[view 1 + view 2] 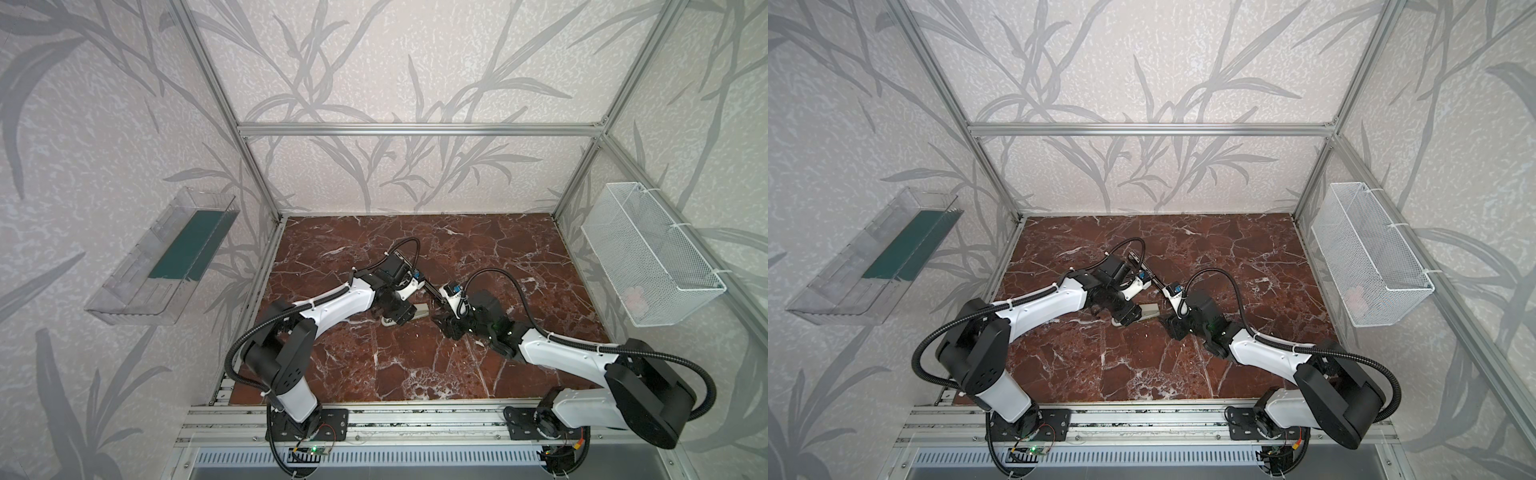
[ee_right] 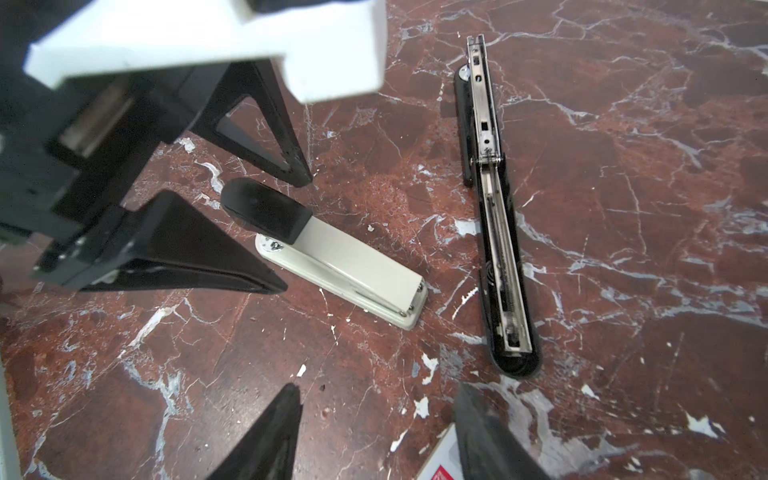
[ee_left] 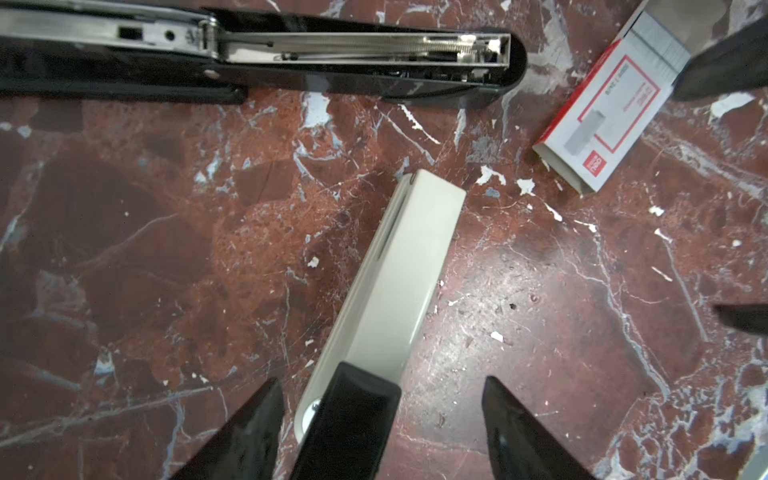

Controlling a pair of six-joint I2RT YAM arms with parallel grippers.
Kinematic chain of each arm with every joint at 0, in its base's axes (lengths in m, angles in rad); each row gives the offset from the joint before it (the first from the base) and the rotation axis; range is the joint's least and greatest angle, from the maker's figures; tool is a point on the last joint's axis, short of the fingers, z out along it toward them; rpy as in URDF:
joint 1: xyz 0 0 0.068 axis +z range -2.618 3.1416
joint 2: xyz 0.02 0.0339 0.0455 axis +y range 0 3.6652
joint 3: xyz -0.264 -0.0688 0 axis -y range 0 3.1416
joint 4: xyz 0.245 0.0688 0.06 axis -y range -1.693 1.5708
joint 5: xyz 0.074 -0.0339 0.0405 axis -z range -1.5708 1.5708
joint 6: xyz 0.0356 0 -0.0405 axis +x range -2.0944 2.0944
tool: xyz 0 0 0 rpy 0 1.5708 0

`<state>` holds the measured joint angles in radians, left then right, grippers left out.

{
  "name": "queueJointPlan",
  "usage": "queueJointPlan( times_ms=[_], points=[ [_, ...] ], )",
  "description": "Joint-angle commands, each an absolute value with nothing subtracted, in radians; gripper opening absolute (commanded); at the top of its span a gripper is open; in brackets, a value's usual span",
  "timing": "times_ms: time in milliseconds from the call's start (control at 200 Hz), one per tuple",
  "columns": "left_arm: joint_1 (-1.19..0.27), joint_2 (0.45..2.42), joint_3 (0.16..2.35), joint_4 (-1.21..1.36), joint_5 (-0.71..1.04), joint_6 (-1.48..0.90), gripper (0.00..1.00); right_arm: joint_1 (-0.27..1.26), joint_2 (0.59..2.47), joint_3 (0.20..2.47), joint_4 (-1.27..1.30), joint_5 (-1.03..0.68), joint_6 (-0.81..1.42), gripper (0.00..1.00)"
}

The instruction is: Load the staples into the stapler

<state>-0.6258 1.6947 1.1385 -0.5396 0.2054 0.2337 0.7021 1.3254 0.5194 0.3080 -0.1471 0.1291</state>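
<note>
Both my jaws stand wide: left gripper (image 3: pixel 382 379) astride the beige stapler (image 3: pixel 399 270), right gripper (image 2: pixel 380 386) at the staple box (image 3: pixel 602 120), its red print unreadable; table (image 1: pixel 395 365) open along its front edge.

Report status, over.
Left gripper open, astride black end of beige stapler. Right gripper open over staple box. Black stapler folded open, rail exposed. Staples in box.

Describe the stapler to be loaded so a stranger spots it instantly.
On the red-brown marble tabletop, two staplers lie close together. The stapler is the slim all-black one, opened flat with its silver rail exposed; the beige stapler beside it is closed.
</note>
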Motion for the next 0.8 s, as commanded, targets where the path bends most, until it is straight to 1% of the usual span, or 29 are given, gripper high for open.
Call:
queueJointPlan(
  times_ms=[0,205,280,320,380,410,630,795],
  points=[
    [-0.641,1.745,1.189,-0.646,0.122,0.289,0.70,0.694,1.308,0.512,0.313,-0.160,0.141,0.60],
    [-0.638,1.780,1.223,-0.664,-0.019,0.178,0.53,0.692,1.304,0.506,0.320,-0.150,0.148,0.60],
    [-0.625,1.772,1.221,-0.663,-0.034,0.144,0.44,0.692,1.308,0.503,0.324,-0.147,0.152,0.60],
    [-0.615,1.770,1.220,-0.664,-0.051,0.125,0.41,0.692,1.307,0.503,0.325,-0.146,0.155,0.60],
    [-0.597,1.769,1.220,-0.666,-0.064,0.099,0.30,0.692,1.312,0.504,0.328,-0.147,0.156,0.59],
    [-0.584,1.769,1.219,-0.666,-0.070,0.087,0.27,0.692,1.315,0.506,0.327,-0.146,0.157,0.59],
    [-0.453,1.778,1.238,-0.686,-0.143,-0.012,0.26,0.693,1.336,0.520,0.315,-0.131,0.170,0.60],
    [-0.355,1.807,1.256,-0.695,-0.205,-0.041,0.26,0.690,1.357,0.547,0.276,-0.098,0.195,0.59]
  ],
)
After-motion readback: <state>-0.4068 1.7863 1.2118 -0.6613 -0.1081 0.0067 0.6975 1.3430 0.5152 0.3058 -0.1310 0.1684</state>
